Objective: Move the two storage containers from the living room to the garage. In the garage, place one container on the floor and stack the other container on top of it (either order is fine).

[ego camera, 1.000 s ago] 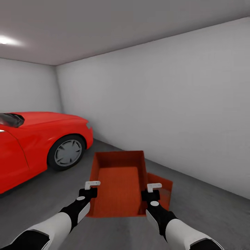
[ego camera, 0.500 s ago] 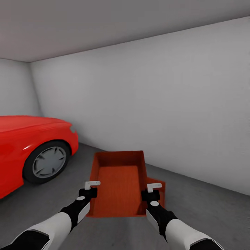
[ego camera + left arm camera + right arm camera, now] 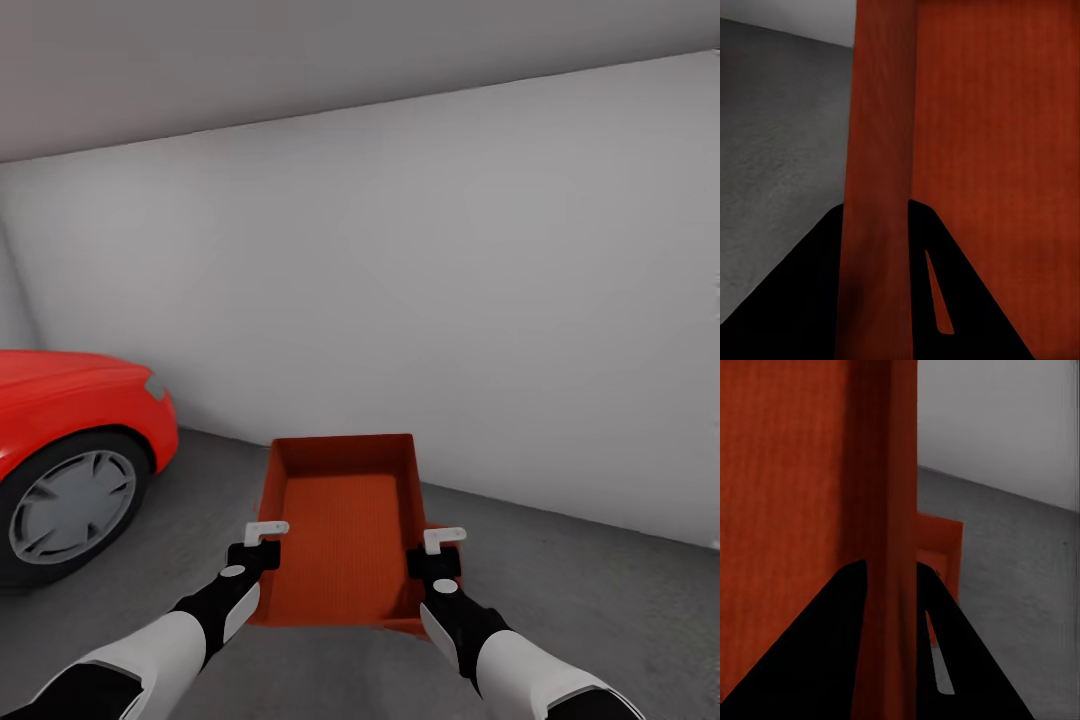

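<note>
Two grippers, left [image 3: 262, 543] and right [image 3: 438, 552], are clamped on the long side walls of the bin I carry [image 3: 345, 525], and the other bin [image 3: 939, 556] sits on the concrete floor [image 3: 580, 590], just beneath its right edge.

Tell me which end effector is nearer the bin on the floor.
Right. The right end effector grips the held bin's right wall, just above the floor bin; the left end effector grips the left wall.
</note>
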Controlling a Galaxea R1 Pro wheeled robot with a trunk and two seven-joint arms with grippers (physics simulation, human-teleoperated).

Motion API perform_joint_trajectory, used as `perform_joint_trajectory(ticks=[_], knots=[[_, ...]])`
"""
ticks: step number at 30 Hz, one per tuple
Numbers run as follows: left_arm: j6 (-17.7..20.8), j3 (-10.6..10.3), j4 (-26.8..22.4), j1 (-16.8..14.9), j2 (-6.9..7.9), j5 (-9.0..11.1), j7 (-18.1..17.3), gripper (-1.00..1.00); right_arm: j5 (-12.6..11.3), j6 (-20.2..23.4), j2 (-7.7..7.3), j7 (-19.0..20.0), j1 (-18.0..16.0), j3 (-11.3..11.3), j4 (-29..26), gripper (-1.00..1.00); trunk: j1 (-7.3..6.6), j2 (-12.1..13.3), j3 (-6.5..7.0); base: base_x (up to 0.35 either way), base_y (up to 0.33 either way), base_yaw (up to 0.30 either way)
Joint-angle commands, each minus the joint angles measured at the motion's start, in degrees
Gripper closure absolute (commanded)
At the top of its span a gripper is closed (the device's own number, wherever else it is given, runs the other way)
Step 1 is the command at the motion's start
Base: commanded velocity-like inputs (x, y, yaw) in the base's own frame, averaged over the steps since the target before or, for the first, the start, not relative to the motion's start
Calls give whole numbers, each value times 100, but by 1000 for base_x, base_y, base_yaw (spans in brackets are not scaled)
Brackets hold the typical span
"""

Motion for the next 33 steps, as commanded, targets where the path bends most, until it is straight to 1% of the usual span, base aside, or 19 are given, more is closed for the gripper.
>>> perform_joint_trajectory(ticks=[1, 33], knots=[[-25, 356, -20, -6, 139, 18, 91, 100, -88, -37, -77, -81, -2, -130, 29, 100, 4, -3, -1, 295, 228, -286], [-26, 356, -28, -6, 147, 18, 91, 100, -88, -39, -94, -81, -2, -130, 21, 100, 4, -3, -1, 296, 223, -286]])
